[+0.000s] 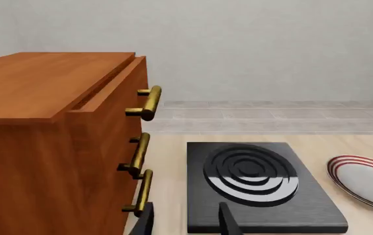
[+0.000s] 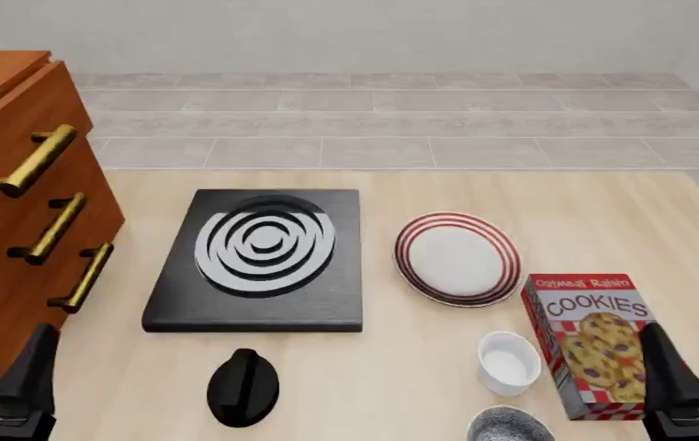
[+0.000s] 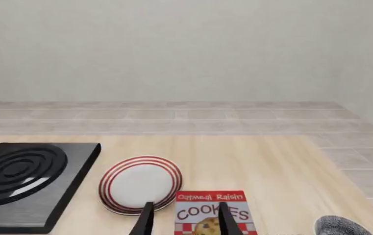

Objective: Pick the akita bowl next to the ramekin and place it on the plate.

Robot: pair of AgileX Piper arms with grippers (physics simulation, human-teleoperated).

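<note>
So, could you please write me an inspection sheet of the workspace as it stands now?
Surface: pale wooden table, flat, no spills seen.
Job's things: akita bowl at the near edge, partly cut off by the front view, just near of the ramekin; whether they touch cannot be told. Plate bare, beyond the ramekin.
Clutter: black stove left of the plate; black rounded object near of the stove; cookie box lying right of the ramekin; wooden drawer cabinet at far left.
Grippers: left gripper and right gripper both open, holding nothing.
Cables: nothing seen.
Surroundings: tiled floor and plain wall beyond the table.
</note>
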